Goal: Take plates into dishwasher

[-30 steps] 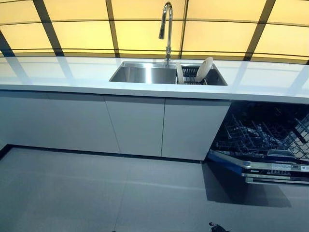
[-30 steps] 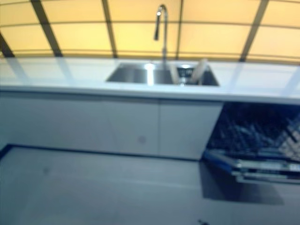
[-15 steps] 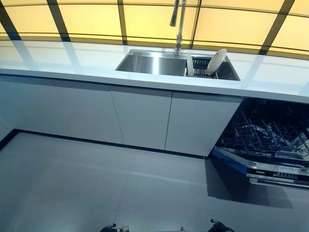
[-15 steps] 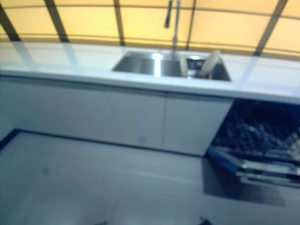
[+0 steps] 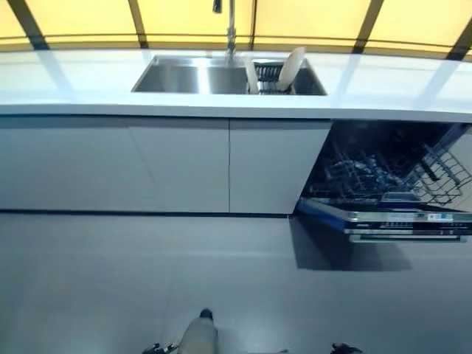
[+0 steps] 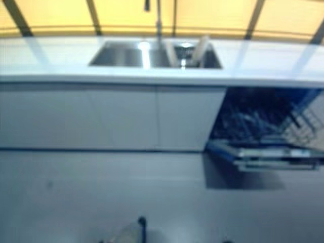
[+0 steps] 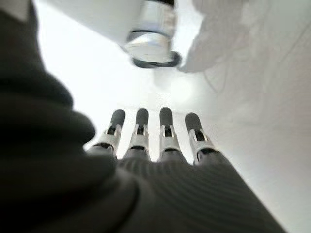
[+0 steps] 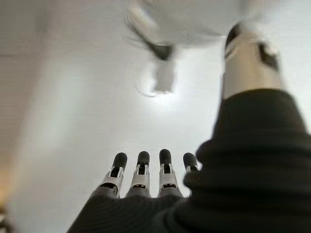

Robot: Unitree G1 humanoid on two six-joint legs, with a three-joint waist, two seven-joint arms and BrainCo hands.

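Plates [image 5: 289, 69] propped in sink [image 5: 193, 77] rack, dishwasher [image 5: 383, 188] open lower right. Left hand [image 7: 160, 145], right hand [image 8: 146, 182] both empty, fingers straight.

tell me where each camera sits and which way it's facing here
Left eye view: on the head, looking down at the sink, two plates in its rack and the open dishwasher; fingers just show at the bottom edge.
Right eye view: beside it, sharing that scene.
Left wrist view: on the left wrist, along the left hand, fingers straight, empty.
Right wrist view: on the right wrist, along the right hand, likewise.
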